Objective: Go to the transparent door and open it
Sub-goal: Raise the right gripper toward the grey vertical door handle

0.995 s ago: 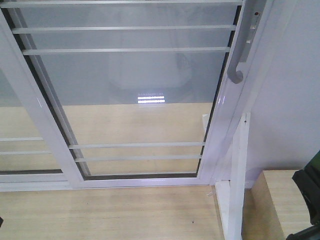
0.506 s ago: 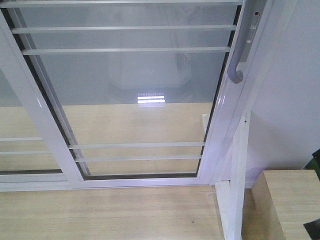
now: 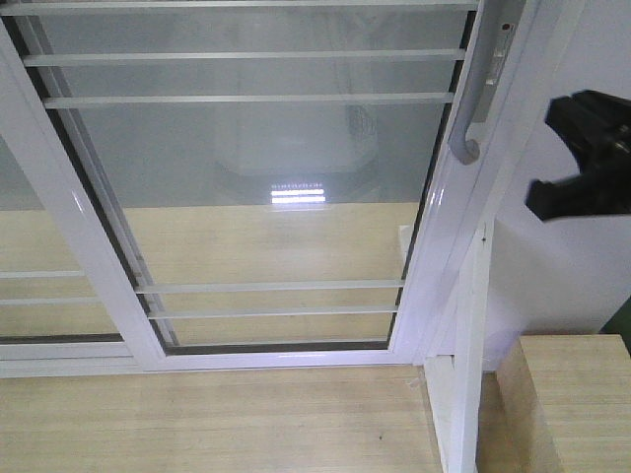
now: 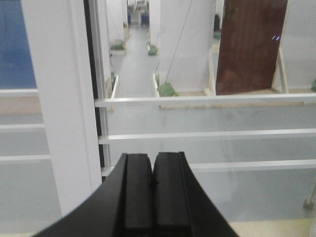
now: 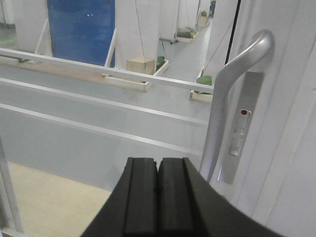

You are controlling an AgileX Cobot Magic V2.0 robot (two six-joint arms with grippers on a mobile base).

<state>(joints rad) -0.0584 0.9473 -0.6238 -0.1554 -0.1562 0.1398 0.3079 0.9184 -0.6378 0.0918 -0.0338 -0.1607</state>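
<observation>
ok so the transparent door fills most of the front view: clear glass in a white frame with thin white horizontal bars up top and another pair lower down. Its curved grey handle sits on the right-hand stile, top right of the view, hook end pointing down. A similar framed glass panel overlaps it on the left. Below is a pale wood floor, with a white post and a light wooden box at bottom right. A black chunk of the right arm pokes in from the right edge at about handle height, beside the handle and not touching it. From the right wrist cam, the right gripper has its fingers pressed flat together with nothing between them. The handle is just up and to the right of them, with a gap. The plate behind the handle has a small red dot and a little slider thing under it, and any markings there are too blurry to read. The left gripper is the same deal, fingers closed on nothing. It faces the barred glass with a white frame upright to its left. Through the glass there's a blue panel on that side and a brown one on the other.
</observation>
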